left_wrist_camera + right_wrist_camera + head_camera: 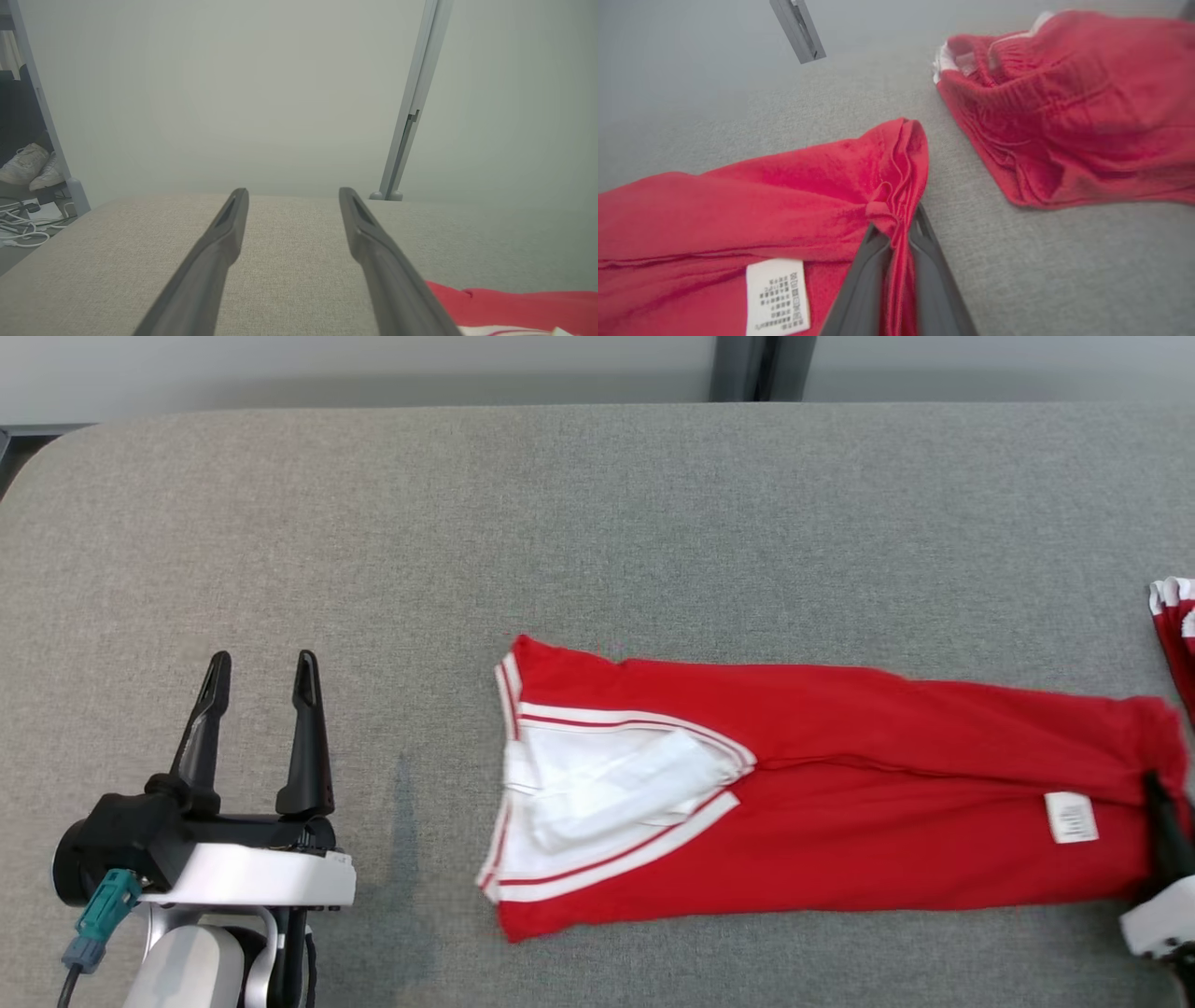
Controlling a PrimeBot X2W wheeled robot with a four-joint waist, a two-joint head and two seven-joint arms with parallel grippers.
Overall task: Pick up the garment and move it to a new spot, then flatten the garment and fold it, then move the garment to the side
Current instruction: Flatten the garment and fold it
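Head: red garment (822, 784) lies flat, folded lengthwise, centre-right on the grey counter (597, 523). Left end effector (263, 663) is lower left, fingers spread, well apart from the garment. Right end effector (1156, 793) sits on the garment's right end.
Left wrist: spread fingers over the counter, garment edge at lower right.
Right wrist: fingers pinching the garment's bunched hem, white care label (777, 296) just beside. Second red piece (1073, 116) is near, not touching.

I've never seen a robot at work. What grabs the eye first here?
A bright red garment lies stretched across the grey table, middle to right in the head view. The right end effector is shut on its bunched edge at the far right, near a second red garment. The left end effector hangs open at the lower left.
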